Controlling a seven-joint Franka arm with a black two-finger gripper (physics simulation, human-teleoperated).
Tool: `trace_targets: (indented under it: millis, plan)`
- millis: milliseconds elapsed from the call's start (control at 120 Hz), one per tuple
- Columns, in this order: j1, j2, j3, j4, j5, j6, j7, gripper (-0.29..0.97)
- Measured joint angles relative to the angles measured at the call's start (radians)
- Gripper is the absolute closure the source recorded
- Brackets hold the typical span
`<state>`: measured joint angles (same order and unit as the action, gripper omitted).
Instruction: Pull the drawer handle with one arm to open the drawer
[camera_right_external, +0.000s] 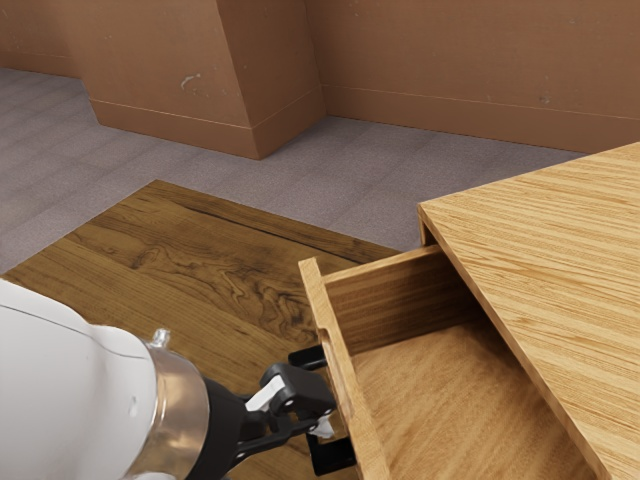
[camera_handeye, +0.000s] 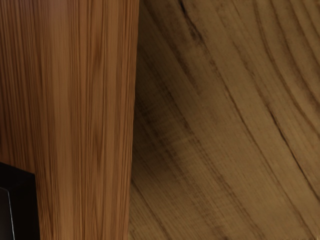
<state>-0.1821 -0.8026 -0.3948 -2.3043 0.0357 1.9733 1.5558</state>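
My gripper (camera_right_external: 316, 412) sits at the drawer's black handle (camera_right_external: 333, 457), at about 6 o'clock in the exterior view. My hand covers the middle of the bar, so I cannot tell whether I am closed on it or how wide I stand. The handle lies along the outer face of the front panel (camera_right_external: 335, 340), its long axis running from 11 o'clock to 5 o'clock, with one black end showing above my hand and the other below it. The drawer (camera_right_external: 450, 400) stands open — its front panel is well clear of the cabinet (camera_right_external: 560, 260), its bare floor is in sight, and its length points out of the cabinet toward 8 o'clock. In the wrist view the front panel's pale grain is close by, beside the darker wooden table (camera_handeye: 225, 125). Past the table, toward 12 o'clock in the exterior view, lie grey carpet (camera_right_external: 350, 180) and a brown wall (camera_right_external: 480, 60).
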Motion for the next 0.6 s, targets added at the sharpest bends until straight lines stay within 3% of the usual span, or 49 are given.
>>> trace_targets:
  millis: [300,383,433,483,550,600]
  plan:
    - [0.014,-0.139,0.066,-0.043,-0.004,-0.089,0.0,0.01]
    - [0.029,-0.147,0.123,0.238,0.015,-0.178,-0.005,0.02]
    - [0.033,-0.08,0.135,0.479,0.022,-0.253,-0.029,0.02]
    - [0.019,0.076,0.16,0.677,0.027,-0.361,-0.091,0.02]
    - [0.022,0.31,0.234,0.787,0.033,-0.494,-0.184,0.02]
    - [0.09,0.538,0.302,0.855,0.035,-0.583,-0.243,0.02]
